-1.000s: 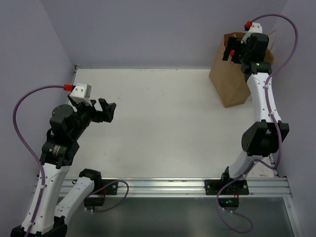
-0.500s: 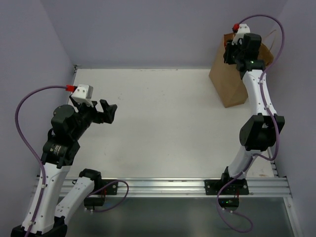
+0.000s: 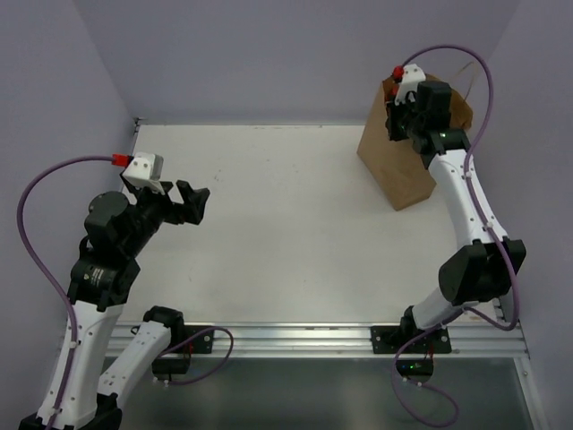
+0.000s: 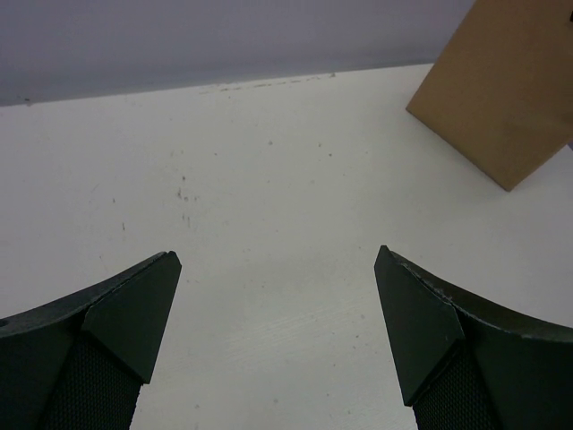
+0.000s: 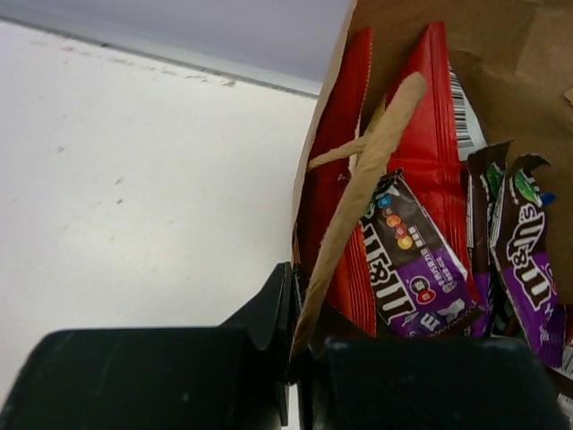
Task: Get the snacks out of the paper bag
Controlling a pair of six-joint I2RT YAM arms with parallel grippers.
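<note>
The brown paper bag (image 3: pixel 394 170) stands at the far right of the table. My right gripper (image 3: pixel 400 100) is at its mouth, shut on the near rim where a twisted handle (image 5: pixel 367 170) runs down into the jaws (image 5: pixel 300 336). Inside the paper bag (image 5: pixel 466 27) I see the snacks: red packets (image 5: pixel 434 134) and purple candy bars (image 5: pixel 416 264). My left gripper (image 3: pixel 191 201) hangs open over the left of the table, far from the bag. Nothing is between its fingers (image 4: pixel 277 305), and the paper bag (image 4: pixel 506 98) shows beyond them.
The white table (image 3: pixel 269 224) is ringed by lilac walls at the back and sides. A metal rail (image 3: pixel 295 339) with both arm bases runs along the near edge. Purple cables loop off each wrist.
My right gripper has shut on the bag's rim and moved left. The bag has shifted left with it and tilted. The left arm has barely moved.
</note>
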